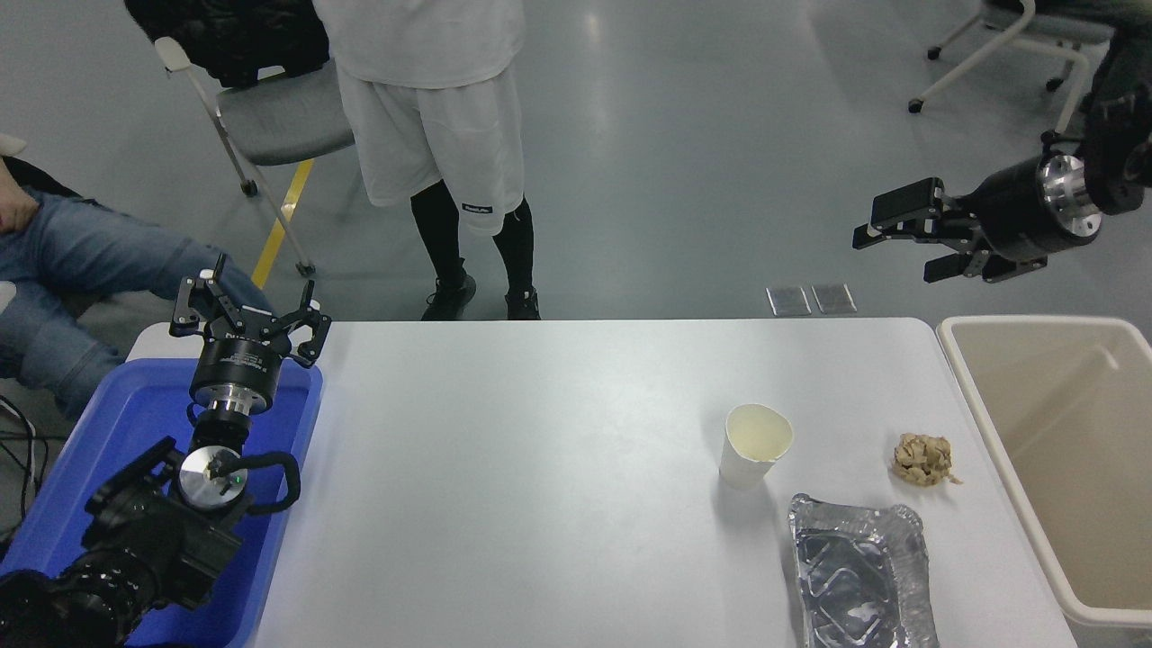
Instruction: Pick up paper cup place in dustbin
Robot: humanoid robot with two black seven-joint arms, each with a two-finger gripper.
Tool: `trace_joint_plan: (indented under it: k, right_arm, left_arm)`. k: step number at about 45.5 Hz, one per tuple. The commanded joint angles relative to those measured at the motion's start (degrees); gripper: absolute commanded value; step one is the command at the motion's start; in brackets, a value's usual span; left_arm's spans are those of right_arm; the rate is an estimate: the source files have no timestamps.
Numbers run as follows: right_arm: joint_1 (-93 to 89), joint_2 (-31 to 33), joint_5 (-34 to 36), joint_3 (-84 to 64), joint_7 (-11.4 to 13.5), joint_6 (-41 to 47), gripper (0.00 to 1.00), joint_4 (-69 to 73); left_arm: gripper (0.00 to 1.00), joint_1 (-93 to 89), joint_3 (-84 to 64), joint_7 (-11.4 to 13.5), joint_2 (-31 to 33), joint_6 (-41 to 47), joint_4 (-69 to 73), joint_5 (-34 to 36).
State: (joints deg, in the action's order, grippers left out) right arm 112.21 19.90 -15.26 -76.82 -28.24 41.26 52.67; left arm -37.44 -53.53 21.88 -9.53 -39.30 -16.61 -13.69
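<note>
The paper cup (754, 445) stands upright on the white table (540, 468), right of centre, white outside and pale cream inside. The beige dustbin (1053, 450) stands off the table's right edge, its inside bare. My right gripper (900, 243) is open and empty, raised high above the table's far right corner, pointing left, well above and behind the cup. My left gripper (247, 310) is open and parked over the blue tray at the lower left.
A blue plastic tray (81, 504) sits at the table's left end. A silver foil tray (859, 571) lies just in front of the cup, a tan paper wad (922, 459) to its right. A person (432, 153) stands behind the table; another sits at the left.
</note>
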Motion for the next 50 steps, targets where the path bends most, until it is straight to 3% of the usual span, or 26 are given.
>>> trace_joint_plan:
  k: [1,22,50]
  right_arm:
    - [7.1,-8.4,-5.1,-2.5,0.0,3.7,1.0,0.6]
    - [11.7,-17.3,-8.3,-5.9,0.0,3.7,1.0,1.7]
    - [5.3,-17.5,-7.3,-1.8,0.1,3.7,1.0,2.0]
  left_arm:
    - [0.99,0.0,0.0,0.0,-0.1,0.0,0.0,0.0]
    - [0.99,0.0,0.0,0.0,0.0,0.0,0.0,0.0]
    - [0.99,0.0,0.0,0.0,-0.1,0.0,0.0,0.2]
